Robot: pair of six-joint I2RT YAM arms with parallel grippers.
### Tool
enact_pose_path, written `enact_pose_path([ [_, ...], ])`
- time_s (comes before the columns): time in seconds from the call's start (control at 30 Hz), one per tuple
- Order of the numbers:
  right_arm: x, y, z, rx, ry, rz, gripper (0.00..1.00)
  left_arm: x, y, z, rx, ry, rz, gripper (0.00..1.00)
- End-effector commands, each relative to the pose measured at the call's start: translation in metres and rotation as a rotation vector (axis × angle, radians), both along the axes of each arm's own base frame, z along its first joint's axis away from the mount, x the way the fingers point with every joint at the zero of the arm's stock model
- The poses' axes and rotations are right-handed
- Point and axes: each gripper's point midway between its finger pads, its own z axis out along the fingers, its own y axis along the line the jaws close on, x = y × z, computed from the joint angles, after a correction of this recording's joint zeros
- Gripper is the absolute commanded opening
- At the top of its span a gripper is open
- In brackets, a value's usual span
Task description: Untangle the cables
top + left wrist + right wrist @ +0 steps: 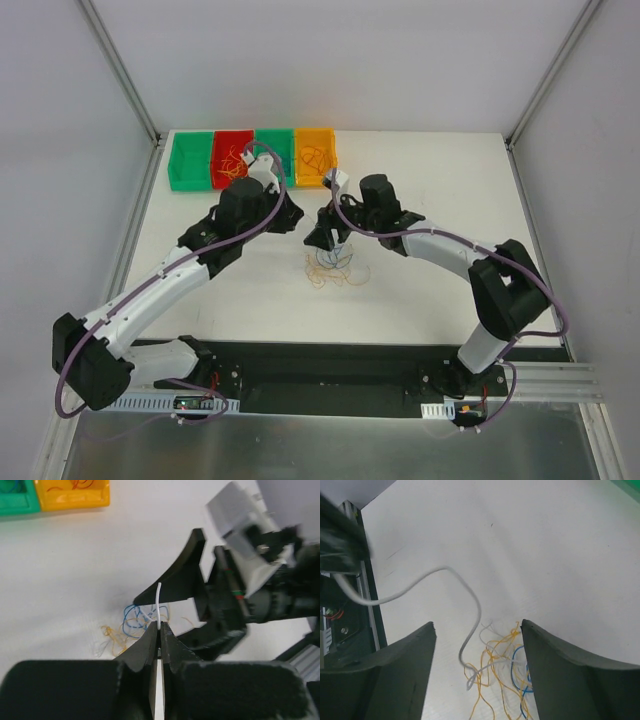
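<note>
1. My left claw point(159, 628) is clamped tight on one thin white wire point(158, 600), raised above and to the left of the tangle.
2. The loose tangle of thin orange, blue and white wires point(335, 265) lies on the flat white table point(430, 190), between my two arms.
3. The white wire sags in a curve from my left claw down to the tangle, where its lower end meets the edge.
4. My right claw point(477, 624) hangs directly over the tangle with its jaws spread wide, gripping nothing.
5. A row of green, red and orange plastic bins point(190, 165) sits beyond the tangle at the far edge, with more wires inside.
</note>
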Motion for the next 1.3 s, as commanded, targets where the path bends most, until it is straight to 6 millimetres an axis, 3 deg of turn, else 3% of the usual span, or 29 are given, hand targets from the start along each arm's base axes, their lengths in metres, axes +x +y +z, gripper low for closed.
enact_pose_path([
  [0.0, 0.025, 0.018, 0.021, 0.077, -0.057, -0.071, 0.67, -0.012, -0.005, 0.088, -0.143, -0.157, -0.071, 0.00],
  [0.07, 0.034, 0.020, 0.018, 0.084, -0.037, -0.125, 0.61, -0.019, 0.000, 0.129, -0.177, -0.244, -0.085, 0.00],
  [0.17, 0.047, 0.015, 0.010, 0.062, -0.030, -0.209, 0.54, -0.031, 0.022, 0.194, -0.177, -0.396, -0.053, 0.00],
  [0.33, 0.064, 0.002, -0.002, 0.024, -0.032, -0.322, 0.53, -0.071, 0.063, 0.299, -0.230, -0.635, -0.014, 0.00],
  [0.5, 0.087, -0.009, -0.023, 0.022, 0.053, -0.469, 0.52, -0.111, 0.097, 0.377, -0.306, -0.810, 0.017, 0.00],
  [0.63, 0.104, -0.016, -0.046, 0.043, 0.200, -0.561, 0.50, -0.126, 0.119, 0.409, -0.320, -0.896, 0.071, 0.00],
  [0.7, 0.109, -0.019, -0.051, 0.054, 0.246, -0.579, 0.49, -0.125, 0.122, 0.408, -0.305, -0.891, 0.087, 0.00],
  [0.77, 0.109, -0.023, -0.051, 0.051, 0.249, -0.596, 0.49, -0.114, 0.120, 0.391, -0.264, -0.846, 0.107, 0.00],
  [1.03, 0.112, -0.046, -0.031, 0.077, 0.204, -0.611, 0.51, -0.060, 0.137, 0.269, 0.024, -0.630, 0.298, 0.00],
  [1.27, 0.118, -0.071, -0.017, 0.101, 0.173, -0.630, 0.51, -0.018, 0.139, 0.194, 0.295, -0.489, 0.364, 0.00],
])
